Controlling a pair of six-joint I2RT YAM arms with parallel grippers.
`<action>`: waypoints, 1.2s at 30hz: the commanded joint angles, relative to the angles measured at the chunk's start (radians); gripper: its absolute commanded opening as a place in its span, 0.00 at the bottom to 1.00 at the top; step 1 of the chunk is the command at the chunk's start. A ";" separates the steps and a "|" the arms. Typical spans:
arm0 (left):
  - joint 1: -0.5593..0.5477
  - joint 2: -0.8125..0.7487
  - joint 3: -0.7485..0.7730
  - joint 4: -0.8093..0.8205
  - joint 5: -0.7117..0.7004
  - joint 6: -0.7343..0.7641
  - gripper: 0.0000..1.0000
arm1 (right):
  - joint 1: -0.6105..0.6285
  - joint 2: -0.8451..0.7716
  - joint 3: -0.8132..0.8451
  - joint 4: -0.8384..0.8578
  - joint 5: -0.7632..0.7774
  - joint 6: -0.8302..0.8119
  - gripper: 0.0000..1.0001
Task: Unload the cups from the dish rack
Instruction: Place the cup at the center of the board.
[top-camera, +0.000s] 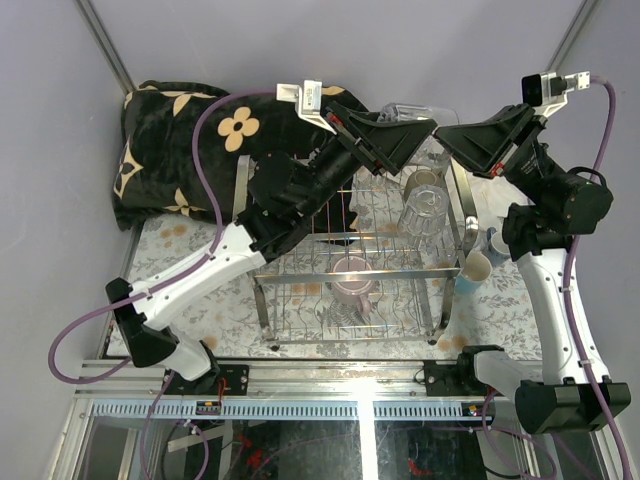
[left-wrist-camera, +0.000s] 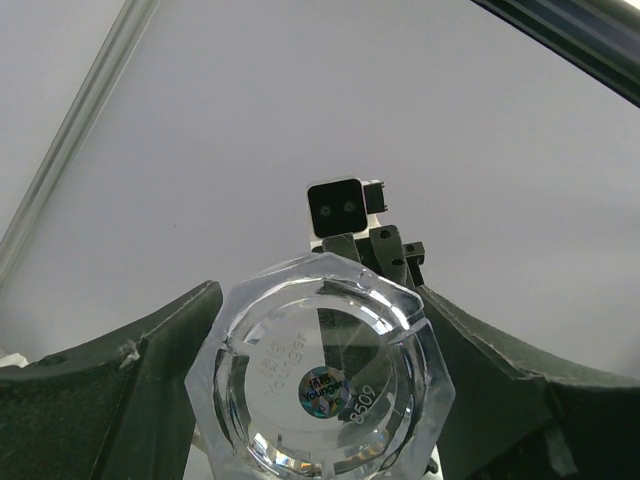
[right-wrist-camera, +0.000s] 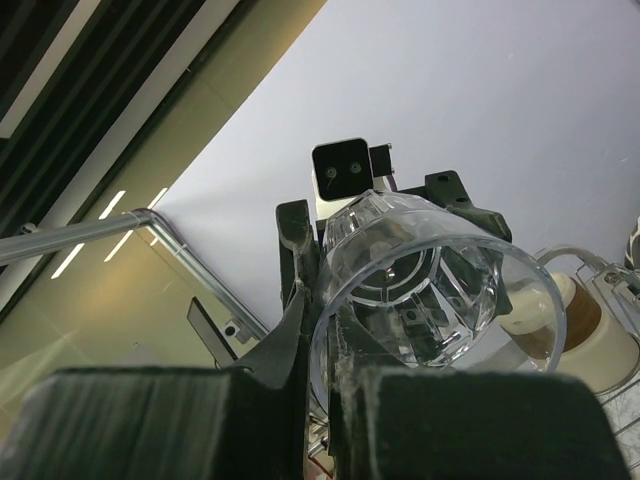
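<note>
While tight in left tool (left-wrist-camera: 318, 295) and right tool (right-wrist-camera: 318, 262), glass (left-wrist-camera: 320, 385) over dish rack (top-camera: 263, 300), mug (top-camera: 352, 280).

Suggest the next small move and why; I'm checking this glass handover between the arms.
Probably open the left jaws. Both arms hold the glass: the left jaws clamp its base, and the right jaws appear to pinch its rim. Cups stand right of the rack, on the right arm's side, so the right arm would likely carry it there.
</note>
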 joint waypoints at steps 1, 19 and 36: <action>-0.010 -0.073 0.016 0.014 -0.030 0.059 0.55 | 0.003 -0.019 0.014 -0.021 0.018 -0.098 0.00; 0.111 -0.401 -0.190 -0.210 -0.108 0.170 0.82 | -0.009 -0.009 0.312 -0.921 0.145 -0.781 0.00; 0.119 -0.542 -0.288 -0.350 -0.175 0.292 0.84 | -0.017 0.117 0.729 -1.960 1.138 -1.315 0.00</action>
